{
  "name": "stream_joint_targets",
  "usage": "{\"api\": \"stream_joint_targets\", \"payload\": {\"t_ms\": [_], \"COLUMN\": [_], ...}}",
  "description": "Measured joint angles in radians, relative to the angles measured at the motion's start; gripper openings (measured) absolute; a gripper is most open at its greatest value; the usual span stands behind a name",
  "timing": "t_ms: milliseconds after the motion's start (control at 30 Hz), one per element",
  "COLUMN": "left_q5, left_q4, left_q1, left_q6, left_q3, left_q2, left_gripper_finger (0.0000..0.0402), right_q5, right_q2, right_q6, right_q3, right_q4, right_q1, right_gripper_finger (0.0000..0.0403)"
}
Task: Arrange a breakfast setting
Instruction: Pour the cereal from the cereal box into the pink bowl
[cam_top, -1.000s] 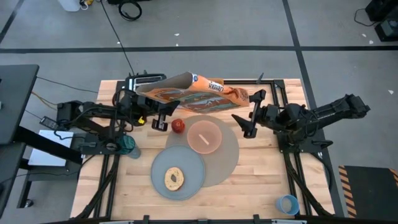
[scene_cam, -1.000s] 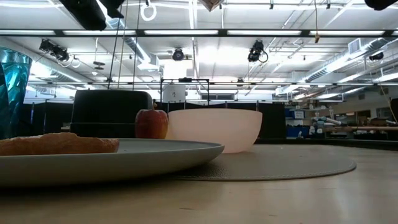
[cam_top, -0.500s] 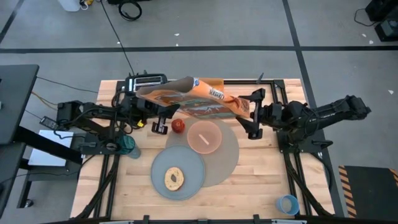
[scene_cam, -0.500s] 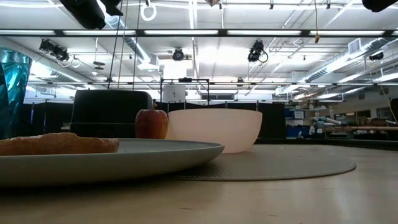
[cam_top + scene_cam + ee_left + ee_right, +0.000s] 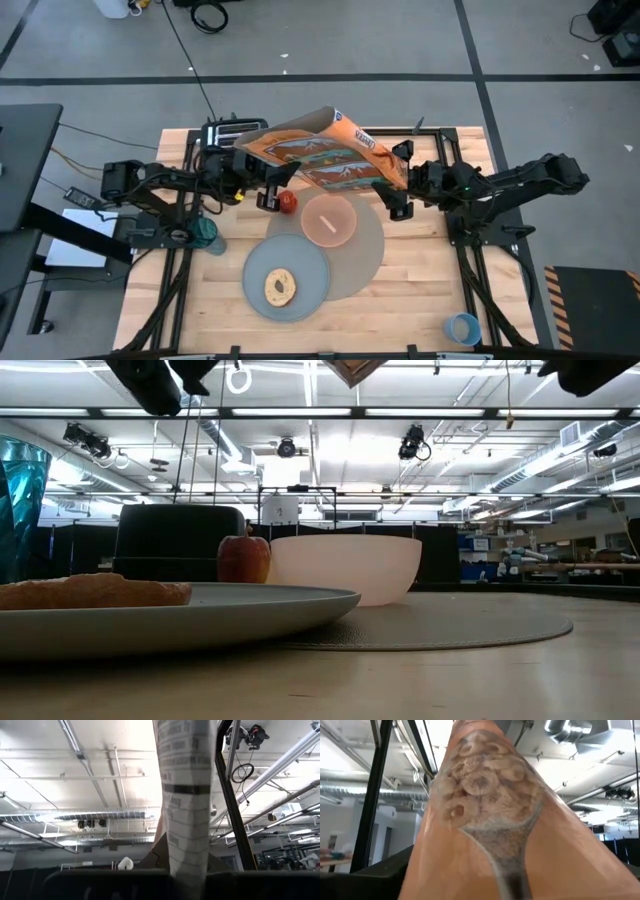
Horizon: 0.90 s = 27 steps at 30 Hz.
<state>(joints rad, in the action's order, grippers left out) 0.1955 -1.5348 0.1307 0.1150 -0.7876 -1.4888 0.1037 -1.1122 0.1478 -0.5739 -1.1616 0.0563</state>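
Orange cereal bag (image 5: 325,155) up in the air over the back of the table (image 5: 420,300), tilted, above the pale pink bowl (image 5: 328,220) and apple (image 5: 287,202). Left gripper (image 5: 266,190) pressed together, pinching the bag's left lower edge, just beside the apple. Right gripper (image 5: 398,190) at the bag's right end, fingers spread wide to either side of it; firm clasp or not, cannot tell. Bag printed face filling the right wrist view, side panel a strip down the middle of the left wrist view.

Done so far, judging by the layout:
- large round taupe mat (image 5: 370,250) laid centre of table
- bowl on the mat, back half, looks empty from above
- grey plate (image 5: 310,270) down front-left, overlapping the mat's edge
- bagel (image 5: 279,288) on the plate
- apple on the table just behind the plate, near the bowl, at the mat's edge

Left to do, probably:
- pour from the bag into the bowl, if that is the aim of this two-arm hold; nothing falling yet
- small blue cup (image 5: 462,327) out by the front right corner, well apart from the mat, needs bringing in
- spoon not seen anywhere in these views
- bag to be put away afterwards

Teal glass (image 5: 205,235) at left edge near the left arm; black toaster (image 5: 235,130) at back left, untouched. Roughly past halfway, mid-step on the cereal.
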Motion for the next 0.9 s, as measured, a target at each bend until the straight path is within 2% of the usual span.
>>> {"api": "stream_joint_targets", "payload": {"t_ms": [267, 500, 567, 700, 900], "left_q5": [0.0, -0.002, 0.025, 0.103, 0.197], "left_q4": [0.006, 0.038, 0.059, 0.102, 0.268], "left_q1": [0.001, 0.002, 0.003, 0.018, 0.056], "left_q6": [-0.004, -0.003, -0.003, 0.033, 0.056], "left_q3": [-0.007, -0.009, -0.009, -0.007, -0.007], "left_q2": [-0.001, 0.001, 0.001, -0.004, 0.046], "left_gripper_finger": [0.0013, 0.0016, 0.0025, 0.0068, 0.0164], "right_q5": [0.0, 0.015, 0.013, 0.01, 0.059], "right_q2": [-0.013, -0.012, -0.011, 0.002, 0.097], "right_q6": [0.025, 0.031, 0.034, 0.039, 0.037], "right_q3": [0.0, 0.0, 0.0, 0.002, 0.076], "right_q4": [-0.022, -0.021, -0.016, 0.025, 0.038], "right_q1": [0.0, 0.0, 0.0, 0.01, 0.036], "right_gripper_finger": [0.0276, 0.0245, 0.024, 0.0239, 0.0239]}}
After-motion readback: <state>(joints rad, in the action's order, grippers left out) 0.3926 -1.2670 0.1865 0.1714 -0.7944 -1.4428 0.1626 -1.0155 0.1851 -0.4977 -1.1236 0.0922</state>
